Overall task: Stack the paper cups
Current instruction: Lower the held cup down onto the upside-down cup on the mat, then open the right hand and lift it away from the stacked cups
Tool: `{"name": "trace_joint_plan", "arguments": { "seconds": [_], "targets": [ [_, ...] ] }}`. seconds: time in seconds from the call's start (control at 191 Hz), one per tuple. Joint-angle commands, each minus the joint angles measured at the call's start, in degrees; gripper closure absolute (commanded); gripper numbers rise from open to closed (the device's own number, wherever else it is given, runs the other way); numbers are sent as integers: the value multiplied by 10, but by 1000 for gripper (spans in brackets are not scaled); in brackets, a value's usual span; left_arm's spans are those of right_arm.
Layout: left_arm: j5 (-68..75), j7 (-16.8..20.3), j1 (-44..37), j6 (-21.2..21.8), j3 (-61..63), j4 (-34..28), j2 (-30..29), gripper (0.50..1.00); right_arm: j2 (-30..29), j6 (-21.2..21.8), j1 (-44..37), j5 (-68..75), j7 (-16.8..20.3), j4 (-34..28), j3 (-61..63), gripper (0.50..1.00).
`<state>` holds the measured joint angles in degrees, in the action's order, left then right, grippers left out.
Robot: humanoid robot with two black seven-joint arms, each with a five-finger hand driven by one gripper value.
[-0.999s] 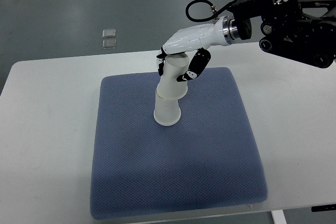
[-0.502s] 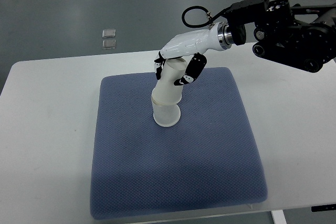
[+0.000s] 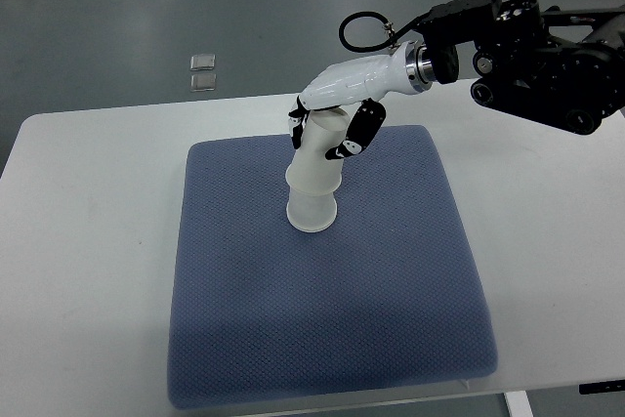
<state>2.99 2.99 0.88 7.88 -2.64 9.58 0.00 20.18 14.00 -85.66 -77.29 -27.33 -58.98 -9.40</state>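
Two white paper cups stand upside down on the blue mat (image 3: pixel 322 319), one pushed over the other. The upper cup (image 3: pixel 319 153) covers most of the lower cup (image 3: pixel 312 213), whose rim rests on the mat. My right hand (image 3: pixel 327 129) comes in from the upper right and its fingers wrap the top of the upper cup. The stack leans slightly to the right at its top. The left arm does not show.
The mat lies on a white table (image 3: pixel 88 241). Two small clear squares (image 3: pixel 203 71) lie on the grey floor beyond the table's far edge. The right arm's black body (image 3: pixel 547 56) hangs over the table's far right corner.
My right hand pressed the upper cup further down over the lower cup, so less of the lower cup shows. The hand shifted slightly left and down, then held nearly still.
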Motion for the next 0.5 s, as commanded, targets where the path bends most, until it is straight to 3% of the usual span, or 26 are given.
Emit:
{"name": "trace_joint_plan", "arguments": {
  "seconds": [0.0,0.324,0.361,0.497],
  "targets": [
    [0,0,0,0,0,0,0,500,-1,-2,3,-1,0,3,0,879],
    [0,0,0,-1,0,0,0,500,-20,-6,13,-5,12,24,0,871],
    [0,0,0,0,0,0,0,500,-20,-6,13,-4,12,24,1,844],
    [0,0,0,-1,0,0,0,500,-21,-11,14,5,12,24,3,607]
  ]
}}
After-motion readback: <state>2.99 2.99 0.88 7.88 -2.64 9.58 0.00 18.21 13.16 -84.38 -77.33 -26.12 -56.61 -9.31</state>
